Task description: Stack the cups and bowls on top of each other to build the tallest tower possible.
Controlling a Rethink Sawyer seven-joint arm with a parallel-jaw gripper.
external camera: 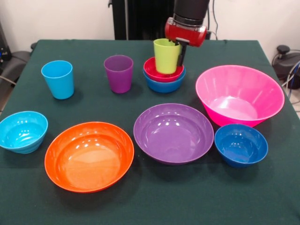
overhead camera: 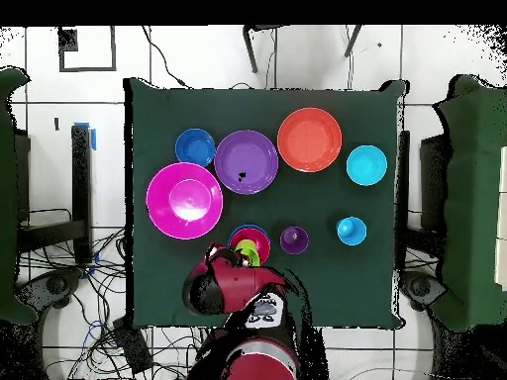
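Note:
At the back of the table stands the tower: a blue bowl (external camera: 164, 85) holds a red bowl (external camera: 156, 73), and a lime green cup (external camera: 166, 56) stands upright in the red one. My gripper (external camera: 178, 57) comes down at the cup's right rim, and one black finger (external camera: 181, 54) lies against the cup's outer wall. The other finger is hidden. A purple cup (external camera: 118, 73) and a light blue cup (external camera: 58, 78) stand upright to the left. From overhead the arm covers only part of the tower, leaving a bit of the green cup (overhead camera: 249, 255) showing.
In front lie a cyan bowl (external camera: 22, 131), a wide orange bowl (external camera: 89, 156), a wide purple bowl (external camera: 173, 133) and a dark blue bowl (external camera: 241, 145). A big pink bowl (external camera: 239, 95) stands close to the right of the tower.

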